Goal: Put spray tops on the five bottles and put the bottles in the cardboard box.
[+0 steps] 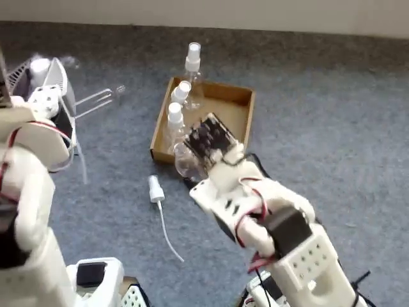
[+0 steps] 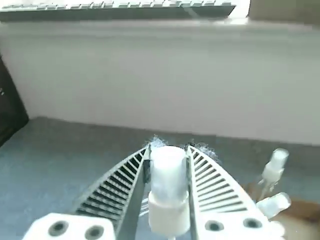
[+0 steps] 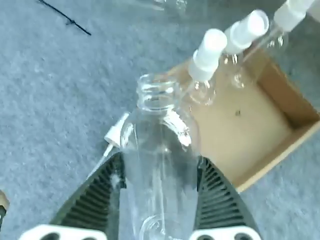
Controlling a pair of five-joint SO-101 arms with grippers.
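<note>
**Fig.** Two arms at work; all places are given rel. to the cardboard box (image 1: 233, 105).

(a) Right gripper (image 3: 160, 167): the jaws are spread to abt. the bottle's width and clamp the body of a clear bottle (image 3: 160, 120), whose neck is bare. Seen from above, the bottle is held at the box's near corner and overlaps the rim there.

(b) Left gripper (image 2: 167, 154): the jaws are almost closed and pinch a white spray top (image 2: 167, 195) by its head. It is held well apart from the box, off the side toward the left arm.

(c) Inside the box, along the wall on that same side, are the first topped bottle (image 1: 174, 118) and, just beyond it, the second topped bottle (image 1: 181, 94). Both are clear w/ white tops. Can't tell whether they stand or lean.

(d) The third topped bottle (image 1: 192, 61) is inside the box, near its far corner. Can't tell if it touches the wall.

(e) A loose spray top (image 1: 155, 190) lies outside the box, near the near corner and beside the held bottle. Its thin dip tube trails away from the box.

(f) Grey carpet (image 1: 319, 96) lies under the box and the loose parts.
</note>
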